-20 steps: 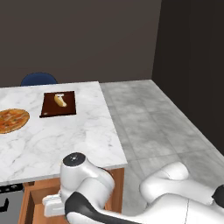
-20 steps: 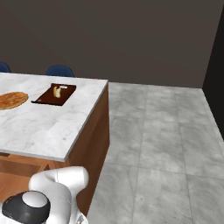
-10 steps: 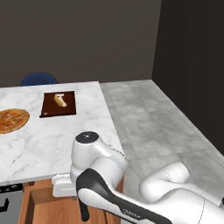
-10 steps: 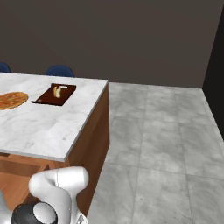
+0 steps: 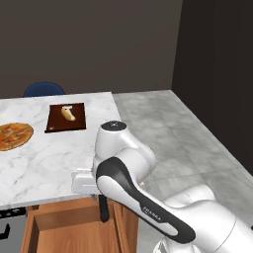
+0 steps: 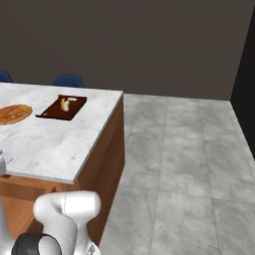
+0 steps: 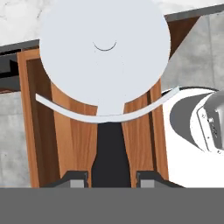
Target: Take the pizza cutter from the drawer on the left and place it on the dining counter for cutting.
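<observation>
The pizza cutter hangs over the open drawer (image 5: pixel 64 228). In the hand view its big white wheel (image 7: pixel 105 52) is in front, and its black handle (image 7: pixel 110 151) runs back between my fingertips. My gripper (image 7: pixel 110 178) is shut on that handle. From the left base view, my gripper (image 5: pixel 101 196) sits just above the front edge of the dining counter (image 5: pixel 54 163), and the black handle (image 5: pixel 105 211) points down at the drawer. The drawer's wooden floor (image 7: pixel 65 140) lies beneath the cutter. The white marble dining counter (image 6: pixel 60 142) spreads out beyond.
A dark cutting board (image 5: pixel 66 117) with a pale bread piece (image 5: pixel 67 113) lies at the counter's far side, and a pizza (image 5: pixel 12 136) lies to its left. A blue chair (image 5: pixel 43 89) stands behind. Grey tiled floor (image 6: pixel 184 164) lies to the right.
The arm has risen out of the drawer, and the hand has come up with the cutter to just above the counter's edge. The elbow now stands higher over the counter.
</observation>
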